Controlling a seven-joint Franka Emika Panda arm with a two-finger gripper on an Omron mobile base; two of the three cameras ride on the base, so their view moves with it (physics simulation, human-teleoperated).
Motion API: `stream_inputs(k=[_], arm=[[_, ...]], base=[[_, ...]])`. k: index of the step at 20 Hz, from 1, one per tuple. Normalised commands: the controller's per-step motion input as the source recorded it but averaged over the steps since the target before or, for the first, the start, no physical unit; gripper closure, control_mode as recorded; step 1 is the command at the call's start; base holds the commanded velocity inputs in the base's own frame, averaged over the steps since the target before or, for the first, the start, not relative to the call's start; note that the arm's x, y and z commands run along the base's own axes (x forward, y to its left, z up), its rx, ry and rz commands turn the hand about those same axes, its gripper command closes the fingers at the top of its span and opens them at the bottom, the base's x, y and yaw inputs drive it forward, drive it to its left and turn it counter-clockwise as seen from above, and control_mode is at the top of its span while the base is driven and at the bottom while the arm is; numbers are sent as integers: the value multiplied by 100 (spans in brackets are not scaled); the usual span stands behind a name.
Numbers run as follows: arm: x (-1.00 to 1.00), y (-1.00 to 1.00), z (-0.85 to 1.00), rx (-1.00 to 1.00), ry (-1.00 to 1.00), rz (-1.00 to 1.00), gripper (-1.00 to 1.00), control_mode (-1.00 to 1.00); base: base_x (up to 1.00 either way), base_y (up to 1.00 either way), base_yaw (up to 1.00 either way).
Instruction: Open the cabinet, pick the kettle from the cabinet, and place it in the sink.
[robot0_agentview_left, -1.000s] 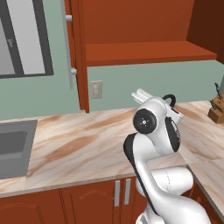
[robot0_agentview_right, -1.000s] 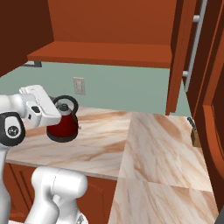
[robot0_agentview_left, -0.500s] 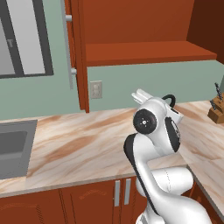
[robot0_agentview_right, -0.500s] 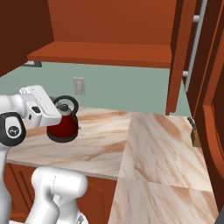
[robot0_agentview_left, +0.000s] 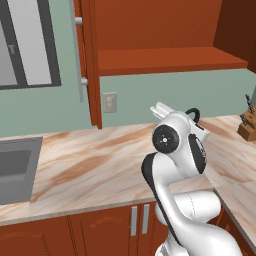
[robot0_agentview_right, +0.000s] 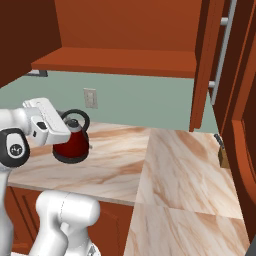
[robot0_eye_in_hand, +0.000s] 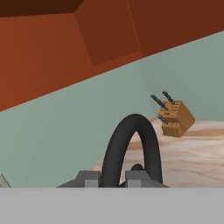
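The tool (robot0_eye_in_hand: 110, 177) is closed narrow on the black arched handle (robot0_eye_in_hand: 131, 144) of the kettle (robot0_agentview_right: 72, 145); in the hand view its two fingertips (robot0_eye_in_hand: 89, 178) sit either side of the base of that arch, and the black knob (robot0_eye_in_hand: 137, 167) shows just beyond them. So the kettle lies directly under and in front of the tool, hanging from it by the handle, with its red body just above the marbled counter (robot0_agentview_right: 125, 165) rather than resting on it, as far as the right base view lets me judge; it is out of the cabinet (robot0_agentview_left: 165, 55), whose door stands open and whose shelf is bare above. In the left base view, the kettle is mostly hidden behind the arm's elbow, with the top of the handle peeking out at the tool's side. The relation that matters for the coming move is sideways: the sink (robot0_agentview_left: 15, 170) lies well apart from the held kettle, at the counter's far left end in the left base view, with a long stretch of bare counter between them. The knife block (robot0_agentview_left: 247, 127) stands the opposite way, at the right end near the back wall, so it is out of the path. I judge the next step to be a carry to the left, along the counter's length, keeping the kettle upright and clear of the counter top, then lowering it into the basin before the tool lets go.
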Motion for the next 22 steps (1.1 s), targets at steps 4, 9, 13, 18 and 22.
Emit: stream_inputs(k=[4, 9, 13, 18, 22], arm=[[0, 0, 0, 0, 0, 0, 100, -100], [0, 0, 0, 0, 0, 0, 100, 100], [0, 0, 0, 0, 0, 0, 100, 100], [0, 0, 0, 0, 0, 0, 100, 100], [0, 0, 0, 0, 0, 0, 100, 100]], base=[[0, 0, 0], [0, 0, 0], [0, 0, 0], [-12, 0, 4], [-46, 3, 27]])
